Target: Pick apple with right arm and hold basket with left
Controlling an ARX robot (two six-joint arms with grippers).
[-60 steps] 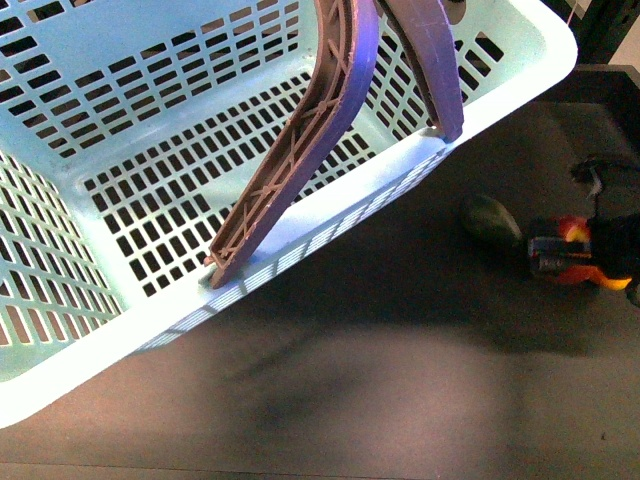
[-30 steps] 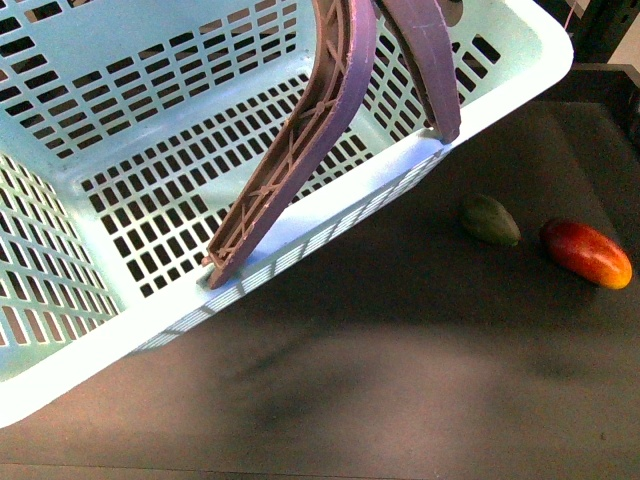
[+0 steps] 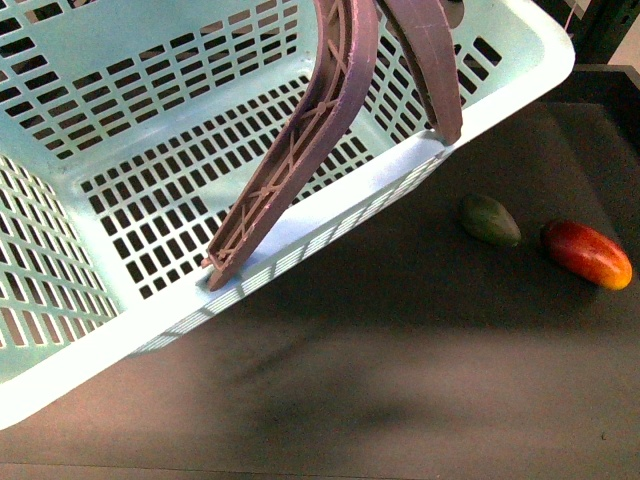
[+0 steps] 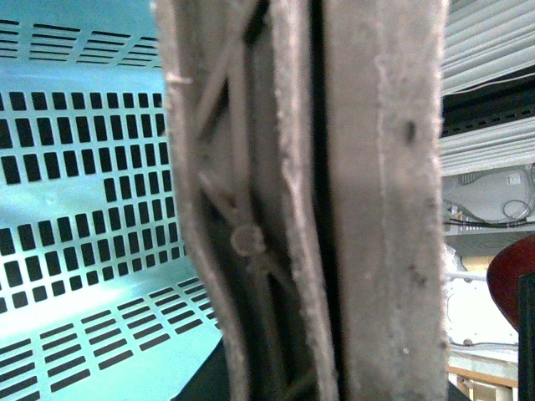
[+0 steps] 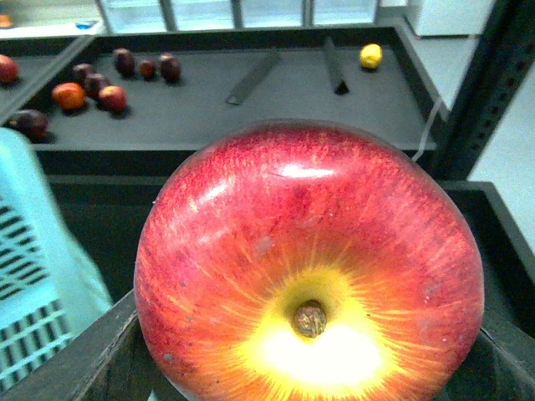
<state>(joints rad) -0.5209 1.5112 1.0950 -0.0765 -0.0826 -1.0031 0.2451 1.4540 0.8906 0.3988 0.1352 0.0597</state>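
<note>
The pale mint-blue basket [image 3: 120, 130] hangs tilted across the upper left of the front view, and its two brown-mauve handles [image 3: 330, 110] rise together out of the top of the frame. In the left wrist view those handles [image 4: 334, 209] fill the middle, pressed side by side. My left gripper is shut on them and its fingers are hidden. In the right wrist view the red apple [image 5: 309, 267] fills the frame, its yellow stem dimple facing the camera. My right gripper [image 5: 309, 380] is shut on it. Neither arm shows in the front view.
On the dark table lie a small dark green fruit [image 3: 490, 220] and a red-orange mango [image 3: 587, 254], right of the basket. The right wrist view shows the basket's corner [image 5: 33, 251] close by, and a far shelf with several small fruits [image 5: 84, 88] and a yellow one [image 5: 370, 55].
Two seconds ago my right gripper hung over the mango at the right edge of the front view. It has since left that view, uncovering the mango. The basket has barely shifted.
</note>
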